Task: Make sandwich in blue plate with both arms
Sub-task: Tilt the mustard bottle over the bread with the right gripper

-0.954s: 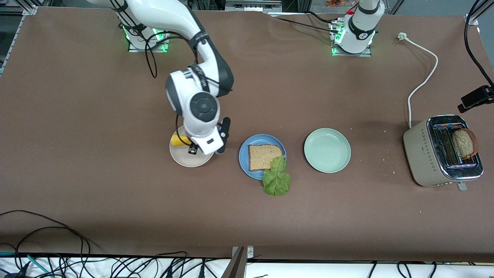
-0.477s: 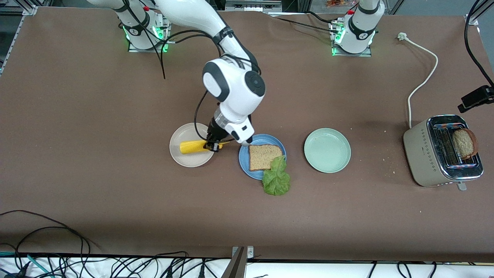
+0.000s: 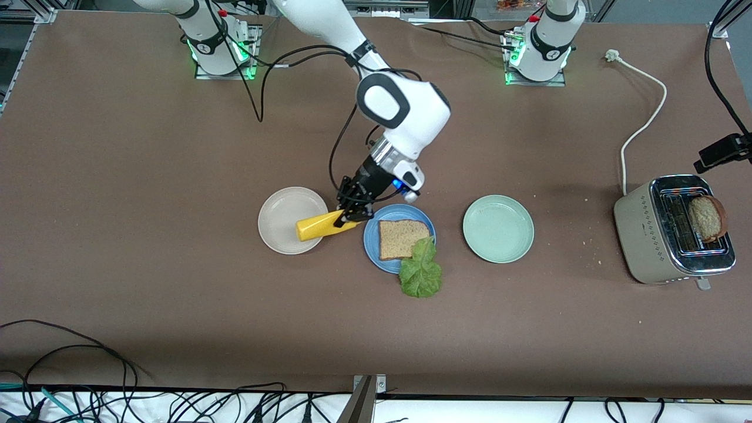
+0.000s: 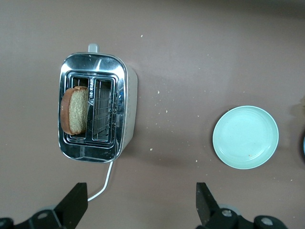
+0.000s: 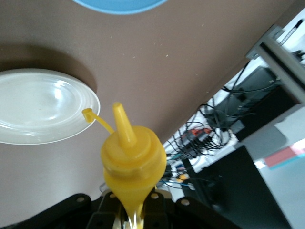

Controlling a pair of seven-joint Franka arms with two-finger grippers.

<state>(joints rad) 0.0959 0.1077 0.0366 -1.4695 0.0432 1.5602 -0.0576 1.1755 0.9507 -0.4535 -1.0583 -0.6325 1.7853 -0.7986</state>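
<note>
**Right claw lifts mustard-yellow bottle beside half-built sandwich**

The right claw (image 3: pixel 348 216) is clamped tight on a yellow squeeze bottle (image 3: pixel 320 226), holding it tilted in the air over the gap between the beige plate (image 3: pixel 282 220) and the blue plate (image 3: pixel 392 214). In the right wrist view the bottle's nozzle is uncapped, its small cap dangling on a strap. On the blue plate, a round medium-blue dish with a shallow rim at the middle of the table (image 3: pixel 147 176), lies one square brown wholegrain bread slice (image 3: pixel 398 238) with a darker crust. A crinkled green lettuce leaf (image 3: pixel 420 271) rests partly on the corner of that slice nearest the front camera and hangs over the plate's rim onto the table. The pale green plate (image 3: pixel 498 228) sits beside the blue one, toward the left arm's end. Near that end stands a toaster (image 3: pixel 646 232) with a second bread slice (image 3: pixel 707 218) upright in one slot. The left arm waits high above the toaster, its left claw (image 4: pixel 142 210) spread wide and holding nothing.
</note>
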